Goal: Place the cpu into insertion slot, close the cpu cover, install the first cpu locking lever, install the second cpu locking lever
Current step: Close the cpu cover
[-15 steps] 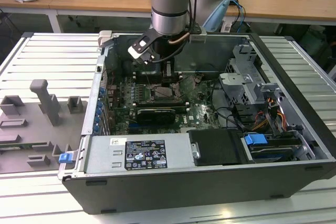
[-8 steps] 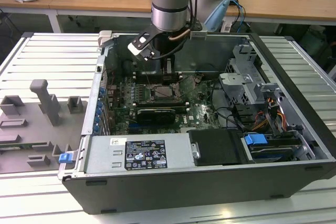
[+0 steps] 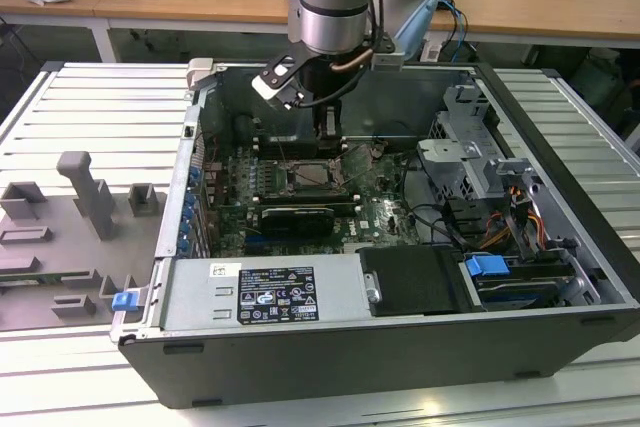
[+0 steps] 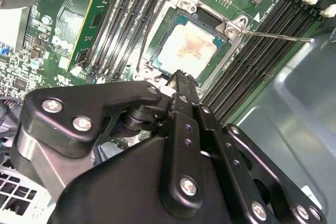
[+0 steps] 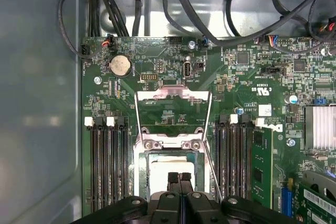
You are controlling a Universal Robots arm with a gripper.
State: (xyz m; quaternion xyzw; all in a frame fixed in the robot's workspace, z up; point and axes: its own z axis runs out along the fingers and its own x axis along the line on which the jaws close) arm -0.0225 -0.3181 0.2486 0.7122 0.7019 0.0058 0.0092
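Hovering just above the cpu (image 5: pixel 157 170), which sits seated in the insertion slot (image 4: pixel 199 18), the gripper (image 5: pixel 180 176) shows fingers pressed together, gripping nothing. The cpu cover (image 5: pixel 173 94) lies flipped open beyond the slot's hinge edge, toward the coin cell battery (image 5: pixel 119 65).

cpu (image 4: pixel 186 51) in insertion slot (image 4: pixel 206 19) — memory slots (image 4: pixel 262 40) flanking

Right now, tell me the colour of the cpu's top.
The cpu is pale silvery-beige, clearest in the second wrist view.
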